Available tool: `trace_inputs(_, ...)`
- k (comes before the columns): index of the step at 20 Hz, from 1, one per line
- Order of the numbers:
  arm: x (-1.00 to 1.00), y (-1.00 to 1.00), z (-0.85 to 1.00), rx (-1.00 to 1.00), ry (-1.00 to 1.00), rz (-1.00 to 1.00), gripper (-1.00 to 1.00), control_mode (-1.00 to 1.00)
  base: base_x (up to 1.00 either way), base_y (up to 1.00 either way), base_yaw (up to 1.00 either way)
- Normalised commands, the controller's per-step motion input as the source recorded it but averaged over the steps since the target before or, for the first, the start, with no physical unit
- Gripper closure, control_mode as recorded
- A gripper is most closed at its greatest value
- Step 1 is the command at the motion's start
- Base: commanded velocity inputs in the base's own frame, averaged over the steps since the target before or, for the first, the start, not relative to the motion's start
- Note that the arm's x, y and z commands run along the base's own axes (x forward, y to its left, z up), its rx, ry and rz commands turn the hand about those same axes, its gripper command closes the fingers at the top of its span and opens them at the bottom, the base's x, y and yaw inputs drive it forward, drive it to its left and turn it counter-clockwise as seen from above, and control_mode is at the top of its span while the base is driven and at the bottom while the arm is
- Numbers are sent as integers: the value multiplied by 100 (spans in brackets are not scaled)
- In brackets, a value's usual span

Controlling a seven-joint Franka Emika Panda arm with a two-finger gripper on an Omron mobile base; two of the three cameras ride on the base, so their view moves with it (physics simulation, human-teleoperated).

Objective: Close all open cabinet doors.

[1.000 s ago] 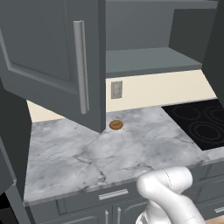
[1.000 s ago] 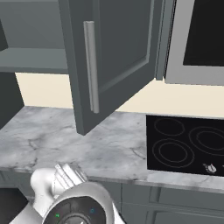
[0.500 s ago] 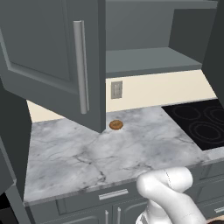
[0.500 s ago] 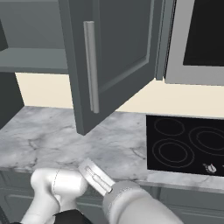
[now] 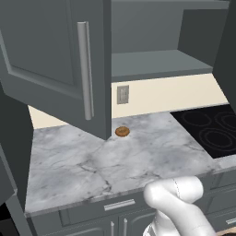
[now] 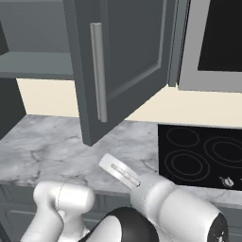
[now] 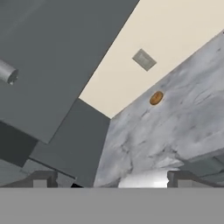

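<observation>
Marble counter (image 5: 115, 161) under wall cabinets, two cabinet doors (image 5: 55, 64) swung wide open above it.
One door hangs above and left of the low gripper (image 7: 111, 177), its bar handle (image 5: 85, 69) upright; fingers spread wide, holding nothing.

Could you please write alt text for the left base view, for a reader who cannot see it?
An open dark grey cabinet door with a silver bar handle hangs over a marble counter. A small brown round item lies by the wall; a black cooktop sits right.
</observation>
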Motion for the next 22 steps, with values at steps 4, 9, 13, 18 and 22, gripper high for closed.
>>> trace_inputs(4, 73, 0, 8, 10, -2, 8, -100, -100, 0, 0, 0)
trace_inputs(9, 65, -23, 3, 4, 2, 0, -100, -100, 0, 0, 0)
trace_inputs(13, 53, -25, 4, 3, 1, 0, -100, -100, 0, 0, 0)
trace_inputs(18, 36, -28, 1, 4, 0, 0, -100, -100, 0, 0, 0)
trace_inputs(22, 15, -25, 13, 6, 0, 1, -100, -100, 0, 0, 0)
